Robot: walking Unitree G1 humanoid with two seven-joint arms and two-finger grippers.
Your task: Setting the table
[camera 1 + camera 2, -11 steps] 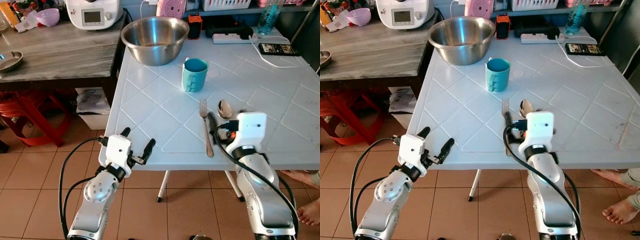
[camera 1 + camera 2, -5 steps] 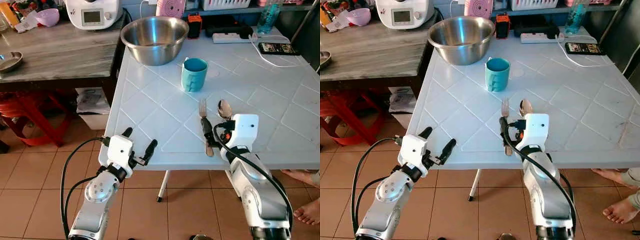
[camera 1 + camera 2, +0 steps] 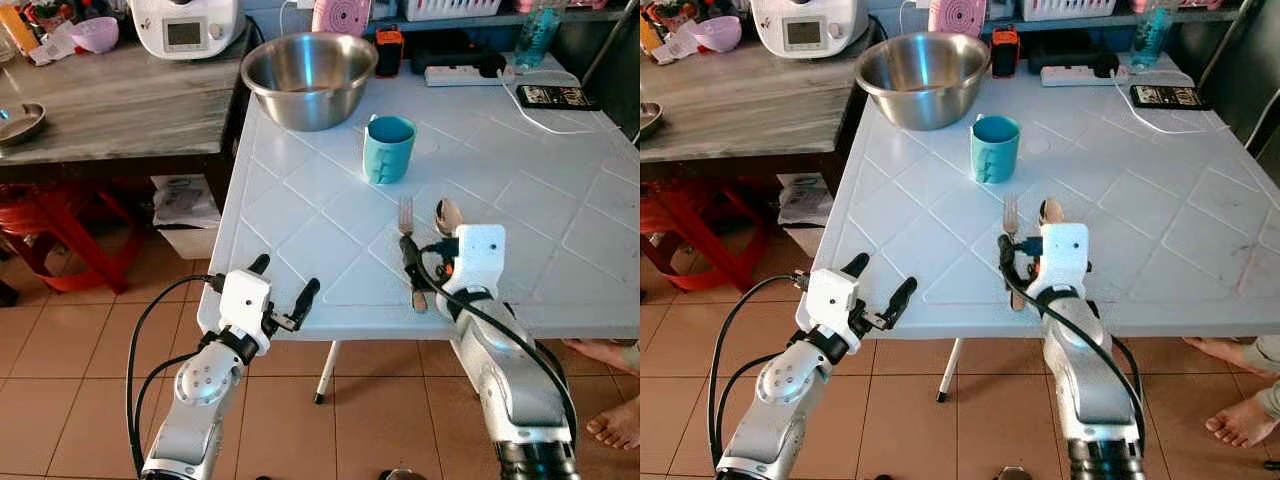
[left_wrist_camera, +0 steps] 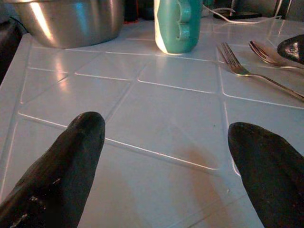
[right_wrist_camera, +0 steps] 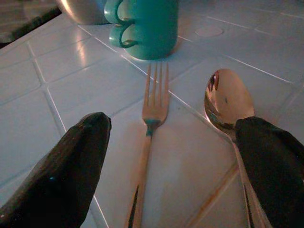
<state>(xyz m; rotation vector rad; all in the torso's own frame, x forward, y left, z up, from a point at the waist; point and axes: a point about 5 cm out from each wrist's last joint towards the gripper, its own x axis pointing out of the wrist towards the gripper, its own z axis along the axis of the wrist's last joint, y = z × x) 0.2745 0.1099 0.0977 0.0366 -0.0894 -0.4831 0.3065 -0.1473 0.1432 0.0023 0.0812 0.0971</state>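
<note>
White plastic makes the table (image 3: 300,215), which from the head carries one steel bowl (image 3: 309,78), one teal mug (image 3: 387,149), one fork (image 3: 407,232) and one spoon (image 3: 447,215) lying side by side near the front edge, with the right gripper (image 3: 425,262) low over their handles and the left gripper (image 3: 284,287) spread at the table's front edge. Along the left wrist, two black fingers (image 4: 66,166) stand wide apart above the bare tabletop. Along the right wrist, two parted fingers (image 5: 71,166) straddle the fork (image 5: 151,118) and spoon (image 5: 227,102), grasping neither, the mug (image 5: 145,26) beyond.
</note>
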